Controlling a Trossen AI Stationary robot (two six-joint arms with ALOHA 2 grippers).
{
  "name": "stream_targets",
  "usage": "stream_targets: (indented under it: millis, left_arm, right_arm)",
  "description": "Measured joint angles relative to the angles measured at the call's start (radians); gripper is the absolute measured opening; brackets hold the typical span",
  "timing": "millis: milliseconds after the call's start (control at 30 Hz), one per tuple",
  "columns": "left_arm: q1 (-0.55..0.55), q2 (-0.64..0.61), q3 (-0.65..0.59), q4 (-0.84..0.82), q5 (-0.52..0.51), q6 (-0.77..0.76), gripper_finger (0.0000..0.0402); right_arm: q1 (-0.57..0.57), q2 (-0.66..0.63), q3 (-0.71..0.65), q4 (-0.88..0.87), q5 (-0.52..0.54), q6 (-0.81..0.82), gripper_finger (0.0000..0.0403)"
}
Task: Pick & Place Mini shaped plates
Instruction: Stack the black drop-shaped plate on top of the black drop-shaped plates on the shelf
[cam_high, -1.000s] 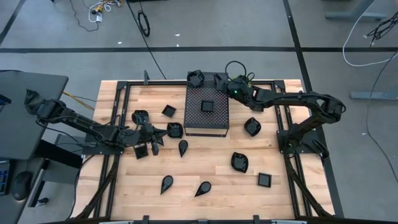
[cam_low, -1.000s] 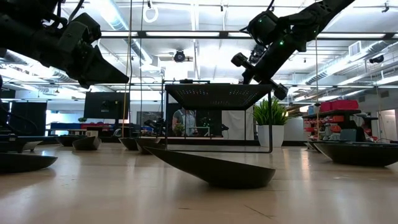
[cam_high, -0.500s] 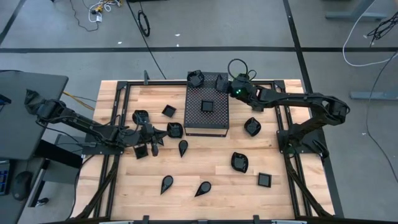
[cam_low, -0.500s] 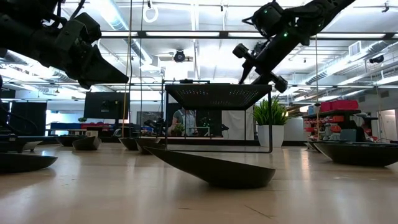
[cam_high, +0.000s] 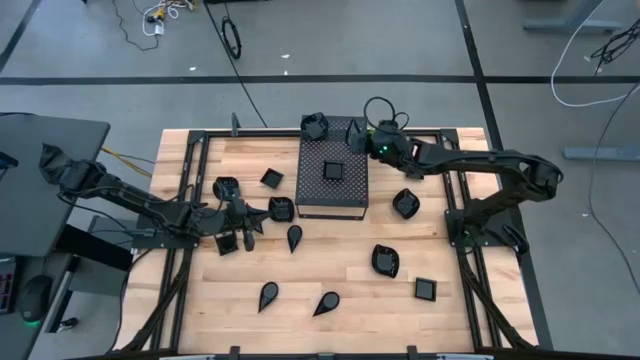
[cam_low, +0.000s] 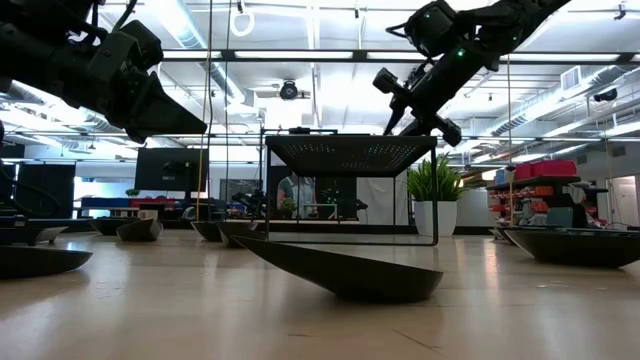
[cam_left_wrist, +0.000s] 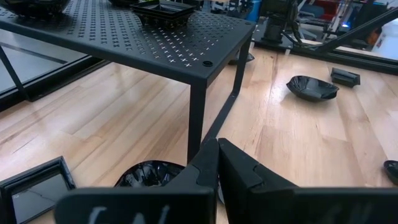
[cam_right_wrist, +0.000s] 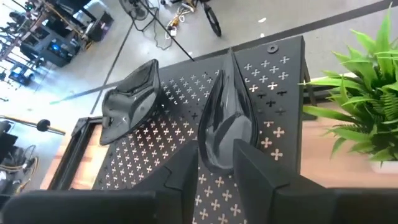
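Several glossy black mini plates lie on the wooden table, among them a rounded plate (cam_high: 404, 203), a square plate (cam_high: 426, 290) and a teardrop plate (cam_high: 294, 237). A square plate (cam_high: 333, 170) and a curled plate (cam_right_wrist: 130, 99) rest on the black perforated box (cam_high: 345, 195). My right gripper (cam_high: 352, 132) hovers over the box's far right corner, partly open at a teardrop plate (cam_right_wrist: 227, 118). My left gripper (cam_high: 250, 225) is shut and raised (cam_low: 185, 125) above the table. It is left of the box, over a rounded plate (cam_left_wrist: 149, 174), and touches nothing. My right gripper's two fingers are apart at the teardrop plate's wide end (cam_right_wrist: 217, 146). The plate runs along the fingers, its pointed tip (cam_right_wrist: 231, 57) away from the gripper. It is over the box's perforated top; whether it touches the top I cannot tell.
A green potted plant (cam_right_wrist: 360, 106) stands close beside the box's far right corner, near my right gripper. The box stands on thin legs (cam_left_wrist: 198, 118) with open room beneath. Black frame rails (cam_high: 455, 200) run along the table's sides. Bare wood lies near the front edge.
My right gripper has risen a little and shifted slightly toward the table's left, in over the box's far right corner. It has stayed partly open at the plate.
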Motion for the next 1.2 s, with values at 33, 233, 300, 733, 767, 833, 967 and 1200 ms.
stream_targets:
  millis: [33,233,300,733,767,833,967,1200]
  left_arm:
    - [0.000,0.000,0.000,0.000,0.000,0.000,0.0016]
    - [0.000,0.000,0.000,0.000,0.000,0.000,0.0016]
    - [0.000,0.000,0.000,0.000,0.000,0.000,0.0016]
    - [0.000,0.000,0.000,0.000,0.000,0.000,0.0016]
    - [0.000,0.000,0.000,0.000,0.000,0.000,0.0016]
    - [0.000,0.000,0.000,0.000,0.000,0.000,0.0016]
    - [0.000,0.000,0.000,0.000,-0.001,0.000,0.0016]
    - [0.000,0.000,0.000,0.000,0.000,0.000,0.0016]
  right_arm:
    - [0.000,0.006,0.000,-0.003,-0.001,0.000,0.0097]
    - [0.000,0.045,0.000,0.022,-0.008,-0.044,0.0066]
    - [-0.001,0.045,0.000,0.026,0.001,-0.047,0.0056]
    - [-0.008,0.060,0.000,0.025,-0.001,-0.015,0.0027]
    - [-0.010,0.064,0.000,0.023,-0.002,-0.013,0.0026]
    - [-0.010,0.068,0.000,0.027,-0.006,-0.008,0.0025]
    - [-0.010,0.068,0.000,0.038,-0.008,-0.019,0.0025]
    - [-0.010,0.068,0.000,0.114,0.010,-0.082,0.0022]
